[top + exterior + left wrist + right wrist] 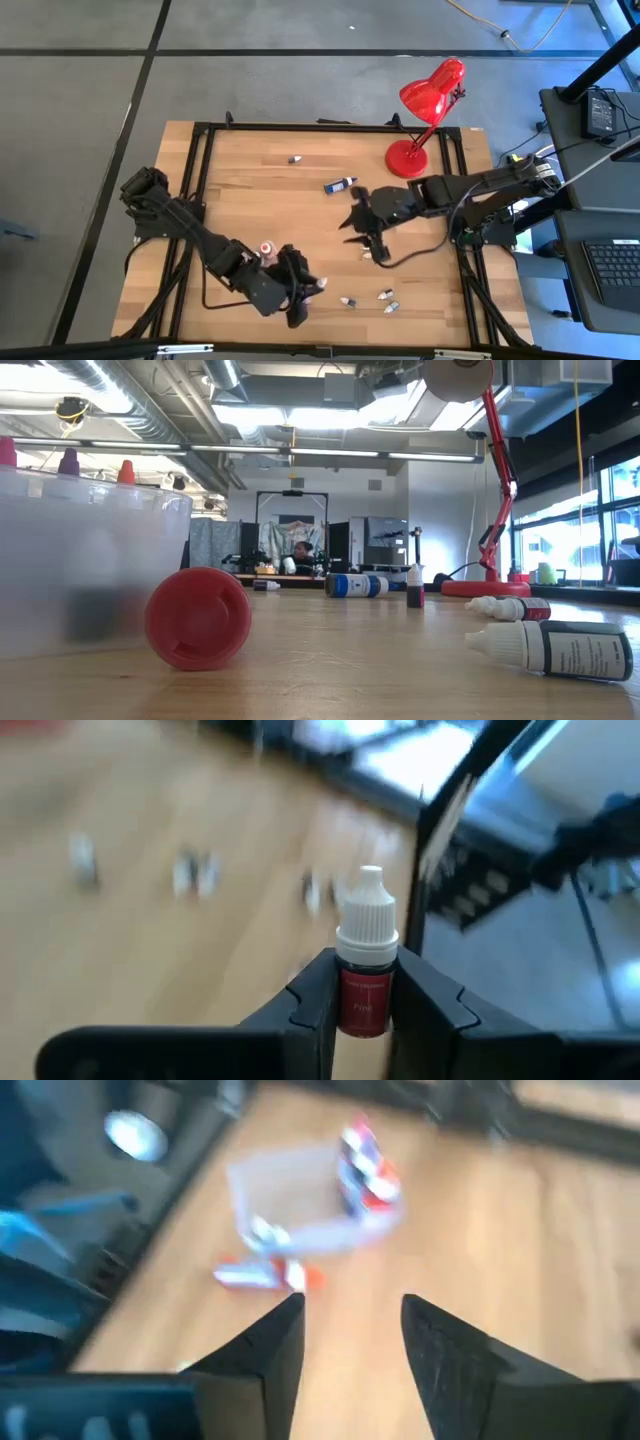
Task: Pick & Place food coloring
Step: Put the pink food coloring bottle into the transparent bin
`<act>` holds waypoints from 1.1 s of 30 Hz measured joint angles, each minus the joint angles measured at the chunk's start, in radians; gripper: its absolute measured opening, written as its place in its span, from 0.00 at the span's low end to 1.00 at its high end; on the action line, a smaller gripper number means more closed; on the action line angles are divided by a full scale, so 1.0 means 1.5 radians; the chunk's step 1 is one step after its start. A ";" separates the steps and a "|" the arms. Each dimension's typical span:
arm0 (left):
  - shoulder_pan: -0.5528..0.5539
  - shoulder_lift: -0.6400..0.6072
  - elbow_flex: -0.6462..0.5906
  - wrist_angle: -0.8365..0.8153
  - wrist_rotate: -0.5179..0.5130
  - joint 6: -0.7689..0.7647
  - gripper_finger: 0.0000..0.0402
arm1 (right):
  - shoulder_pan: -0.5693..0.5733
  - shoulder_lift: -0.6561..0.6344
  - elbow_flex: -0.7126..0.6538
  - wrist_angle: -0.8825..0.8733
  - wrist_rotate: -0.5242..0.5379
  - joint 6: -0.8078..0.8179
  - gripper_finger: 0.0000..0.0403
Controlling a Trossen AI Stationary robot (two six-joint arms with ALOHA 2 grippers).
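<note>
While gripping a small red bottle [365,982] with a white cap between its two fingers, left gripper [300,295] at about seven o'clock on the table [250,200], near the front edge; bottle upright in the grip, cap standing clear above the fingertips. Right gripper [366,240] near the table's centre, slightly toward four o'clock, fingers [270,1345] parted with bare wood between them, holding nothing. Clear plastic tray [300,1205] just beside the left gripper at roughly eight o'clock, with several coloured bottles standing in one end; close to the low camera, frosted wall [90,570] with red and purple caps showing over its rim. Red-capped bottle [198,618] lying on its side just beside the tray wall, base end toward the low camera. Three loose bottles [385,297] lying at five o'clock near the front edge. Blue-labelled bottle [338,185] on its side at about one o'clock, another tiny one [296,158] at twelve o'clock near the far edge. Red desk lamp [425,115] at two o'clock in the far right corner.
</note>
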 joint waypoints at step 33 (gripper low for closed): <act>-0.006 0.128 -0.001 -0.282 0.340 -0.451 0.18 | -0.130 0.010 -0.106 -0.021 0.051 0.044 0.44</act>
